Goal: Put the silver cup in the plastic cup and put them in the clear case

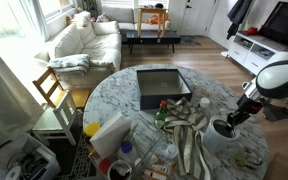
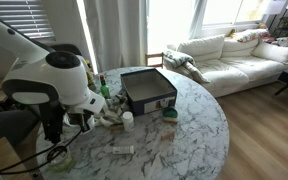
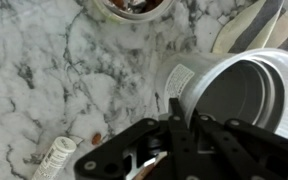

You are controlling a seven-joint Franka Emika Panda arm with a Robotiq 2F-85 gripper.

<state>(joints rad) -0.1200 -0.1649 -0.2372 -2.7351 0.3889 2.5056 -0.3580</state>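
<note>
In the wrist view the whitish plastic cup (image 3: 181, 78) stands upright with its mouth towards the camera. A grey shiny inside (image 3: 239, 95) looks like the silver cup nested in it. My gripper (image 3: 184, 115) is shut on the cup's near rim, one finger outside the wall and one inside. In an exterior view the gripper (image 1: 231, 117) holds the cup (image 1: 224, 128) as it stands on the table. There is an open dark-walled square box in the middle of the table, seen in both exterior views (image 2: 149, 90).
The round marble table (image 1: 114, 90) is cluttered: a white-and-yellow carton (image 1: 109, 135), a striped cloth (image 1: 189, 138), small bottles (image 2: 127, 118) and a white tube (image 3: 54, 160). A bowl with brown contents (image 3: 134, 5) is near the cup. A wooden chair (image 1: 54, 90) stands beside the table.
</note>
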